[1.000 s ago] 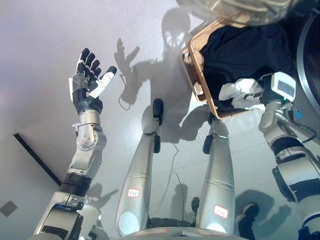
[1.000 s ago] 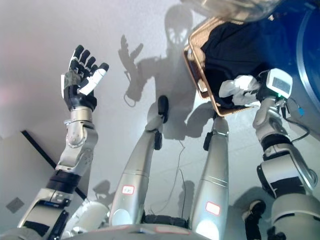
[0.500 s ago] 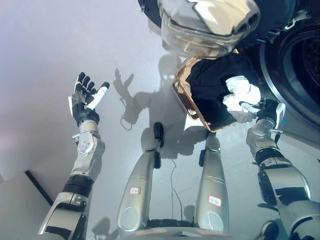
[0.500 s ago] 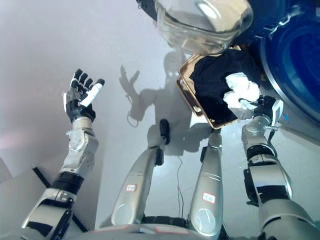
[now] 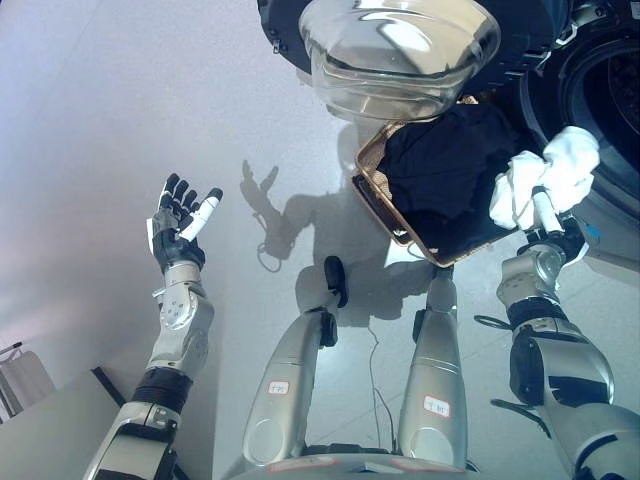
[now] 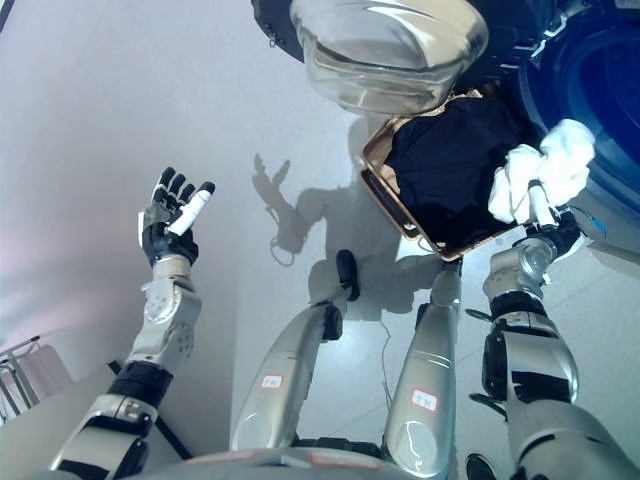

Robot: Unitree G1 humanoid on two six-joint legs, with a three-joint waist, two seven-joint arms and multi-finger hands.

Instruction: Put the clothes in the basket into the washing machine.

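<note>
A woven basket [image 5: 375,205] stands on the floor ahead, to the right, with black clothes [image 5: 445,170] in it. My right hand [image 5: 548,218] is shut on a white cloth [image 5: 545,175] and holds it up over the basket's right end, next to the washing machine's drum opening [image 5: 608,100]. The machine's round glass door [image 5: 400,50] stands open above the basket. My left hand [image 5: 180,225] is open and empty, raised over the floor at the left.
A low grey surface [image 5: 45,440] shows at the lower left corner. The grey floor [image 5: 150,100] spreads to the left of the basket.
My right hand has lifted the white cloth out of the basket, up and right toward the drum opening. The camera has tilted up, showing more of the machine. The left hand stays raised.
</note>
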